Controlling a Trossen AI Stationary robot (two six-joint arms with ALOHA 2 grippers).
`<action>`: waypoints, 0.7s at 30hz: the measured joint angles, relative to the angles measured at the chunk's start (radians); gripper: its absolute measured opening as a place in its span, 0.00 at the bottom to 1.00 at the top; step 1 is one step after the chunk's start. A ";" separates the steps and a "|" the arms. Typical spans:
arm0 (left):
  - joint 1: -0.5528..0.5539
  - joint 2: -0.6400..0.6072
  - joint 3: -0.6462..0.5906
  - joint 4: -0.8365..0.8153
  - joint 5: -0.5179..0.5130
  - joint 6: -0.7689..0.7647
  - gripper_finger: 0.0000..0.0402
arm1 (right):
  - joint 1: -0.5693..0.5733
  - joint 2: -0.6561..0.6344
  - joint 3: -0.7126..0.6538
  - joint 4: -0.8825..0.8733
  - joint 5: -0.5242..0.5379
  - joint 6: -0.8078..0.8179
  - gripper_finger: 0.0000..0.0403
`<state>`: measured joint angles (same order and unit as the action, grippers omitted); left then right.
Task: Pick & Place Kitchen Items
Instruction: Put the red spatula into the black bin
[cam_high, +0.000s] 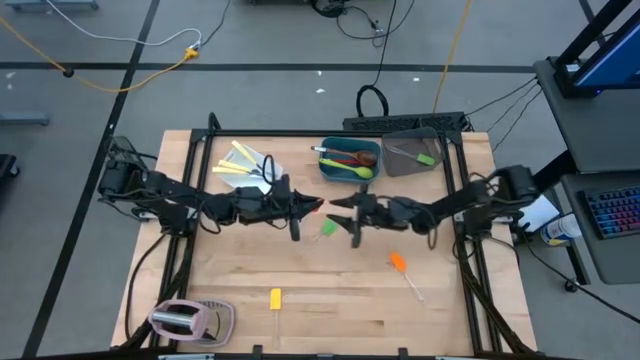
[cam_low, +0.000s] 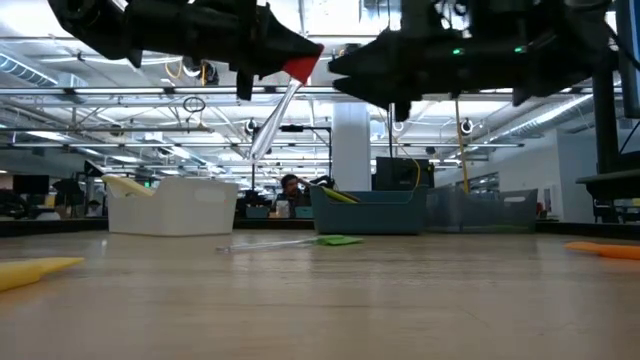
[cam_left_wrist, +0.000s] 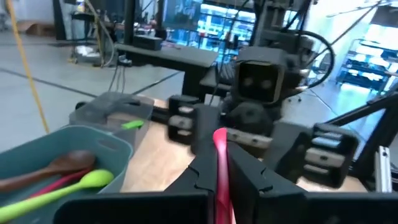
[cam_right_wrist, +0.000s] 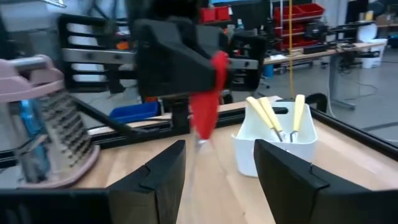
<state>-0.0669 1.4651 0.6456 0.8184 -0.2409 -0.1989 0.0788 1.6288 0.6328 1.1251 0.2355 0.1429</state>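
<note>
Left gripper: raised above the middle of the surface, fingers clamped on the red head of a red spatula; the clear handle slants down from it, off the wood, in the low view.
Right gripper: facing the left one at mid-surface, just beside it, fingers spread apart with nothing between them; the right wrist view shows the gap open toward the red spatula.
Green spatula: lying flat on the surface just below the two grippers.
Orange spatula: flat on the surface, nearer the right arm, its clear handle pointing to the front edge.
Yellow spatula: flat near the front edge, well apart from the others.
White tub: at the back left, with cream-handled knives sticking out of it.
Teal tub: at the back centre, holding a green spoon, a wooden spoon and a red one.
Grey tub: just beside the teal one, a green utensil inside.
Toaster: pinkish, at the front left corner.
</note>
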 joint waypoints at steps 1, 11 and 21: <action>0.000 0.000 0.000 0.004 0.008 0.009 0.03 | -0.010 0.017 0.016 -0.001 -0.001 0.002 0.45; 0.012 -0.001 0.000 0.020 0.013 0.063 0.04 | -0.093 0.093 0.091 0.002 -0.156 0.092 0.45; 0.029 -0.001 0.002 0.021 0.012 0.065 0.04 | -0.113 0.121 0.146 0.017 -0.266 0.074 0.45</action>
<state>-0.0379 1.4643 0.6476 0.8398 -0.2287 -0.1338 -0.0340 1.7499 0.7788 1.1421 -0.0307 0.2165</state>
